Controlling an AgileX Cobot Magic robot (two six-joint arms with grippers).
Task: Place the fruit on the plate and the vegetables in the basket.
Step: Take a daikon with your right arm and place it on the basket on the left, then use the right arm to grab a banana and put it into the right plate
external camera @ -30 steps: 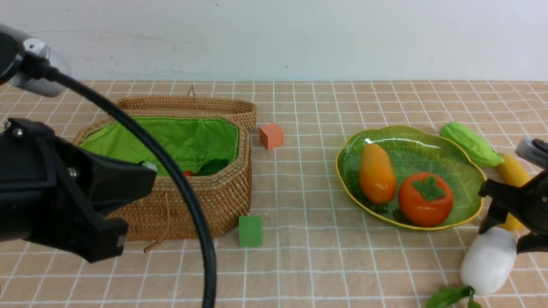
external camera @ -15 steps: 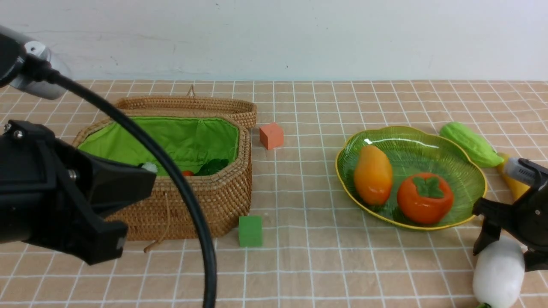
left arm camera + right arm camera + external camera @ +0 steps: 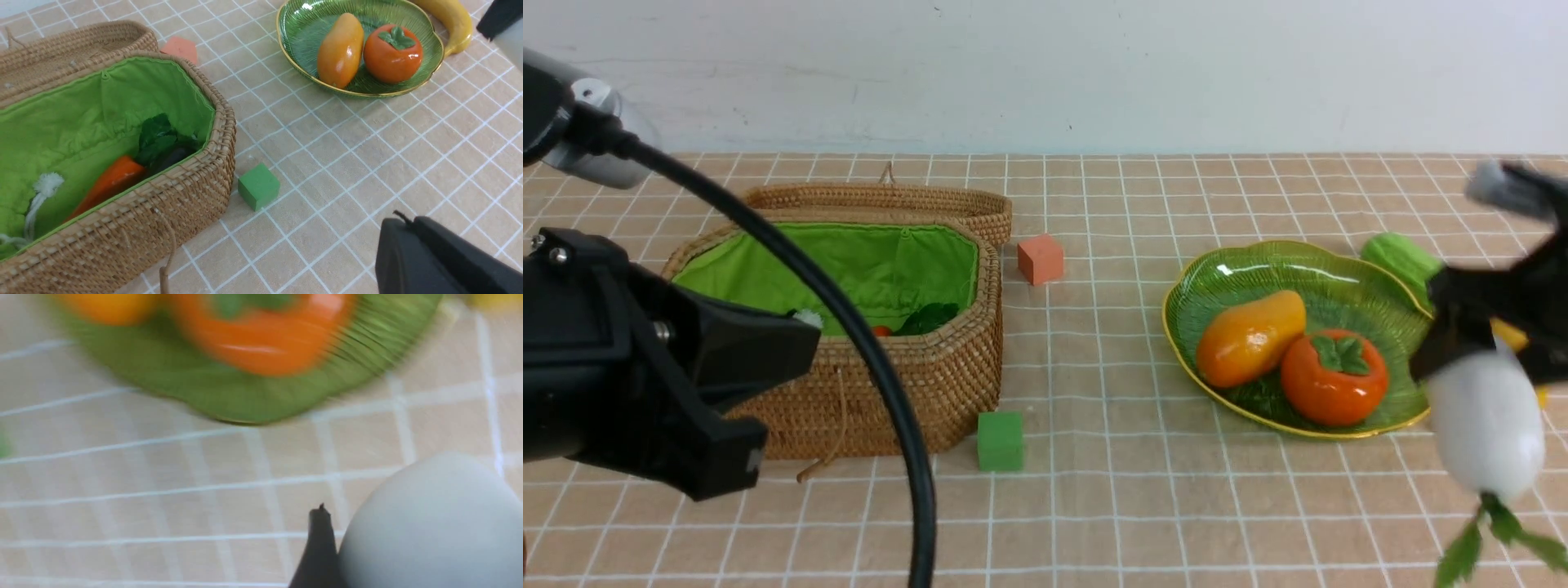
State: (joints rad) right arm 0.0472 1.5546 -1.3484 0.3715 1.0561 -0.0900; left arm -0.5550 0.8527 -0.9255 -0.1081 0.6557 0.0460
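Note:
My right gripper (image 3: 1485, 353) is shut on the white radish (image 3: 1488, 425), which hangs off the table at the far right with its green leaves down; one black finger (image 3: 320, 543) presses its side. On the green plate (image 3: 1258, 263) lie the mango (image 3: 1245, 336) and the persimmon (image 3: 1334, 376). The pale green gourd (image 3: 1401, 257) lies behind the plate and the banana (image 3: 451, 18) right of it, both partly hidden by the right arm. In the basket (image 3: 980, 327) are the carrot (image 3: 110, 183) and the dark eggplant (image 3: 169, 159). My left gripper (image 3: 410, 222) is shut and empty, high at the front left.
An orange foam cube (image 3: 1041, 259) sits right of the basket's open lid (image 3: 890, 200). A green foam cube (image 3: 1000, 441) lies by the basket's front right corner. The left arm's black cable (image 3: 866, 351) crosses in front of the basket.
The right gripper has lifted the radish off the table at the right. The mango has tipped over toward the persimmon on the plate. The left arm has stayed still.

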